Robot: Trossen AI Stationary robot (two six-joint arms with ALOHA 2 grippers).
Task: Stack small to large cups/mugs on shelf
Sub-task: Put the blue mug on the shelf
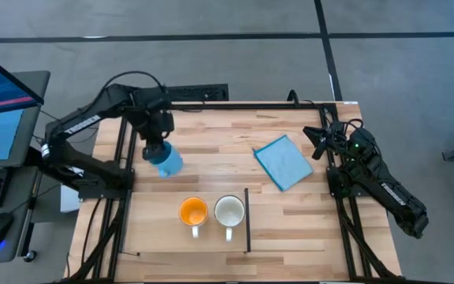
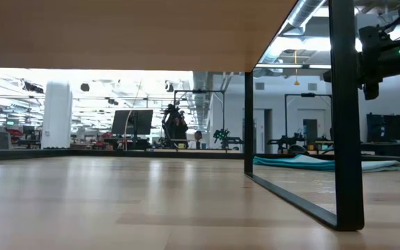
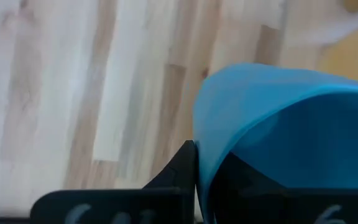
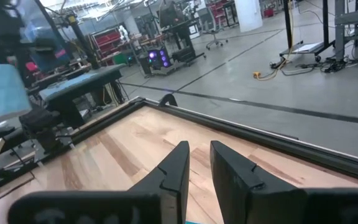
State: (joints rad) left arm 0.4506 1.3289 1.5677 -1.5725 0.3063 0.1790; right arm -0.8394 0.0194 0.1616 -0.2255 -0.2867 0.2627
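The left gripper (image 1: pixel 162 150) has its jaws clamped on the rim wall of the light blue mug (image 1: pixel 168 161), one finger (image 3: pixel 176 171) outside the wall and the other inside it. The mug hangs tilted above bare boards at about nine o'clock on the tabletop (image 1: pixel 211 142); no writing or mark can be read on its plain glossy wall.

Toward six o'clock from it, well apart, the orange mug (image 1: pixel 193 211) and the white mug (image 1: pixel 228 211) stand upright just beside each other, handles toward the near edge. The white one sits close against the thin black strip (image 1: pixel 247 219) that edges the shelf (image 1: pixel 211 237).

The right gripper (image 1: pixel 319 143) waits at three o'clock by the table's black frame, its jaws a narrow gap apart and holding nothing. The folded blue cloth (image 1: pixel 283 162) lies near it. Open boards stretch between the cloth and the held mug.
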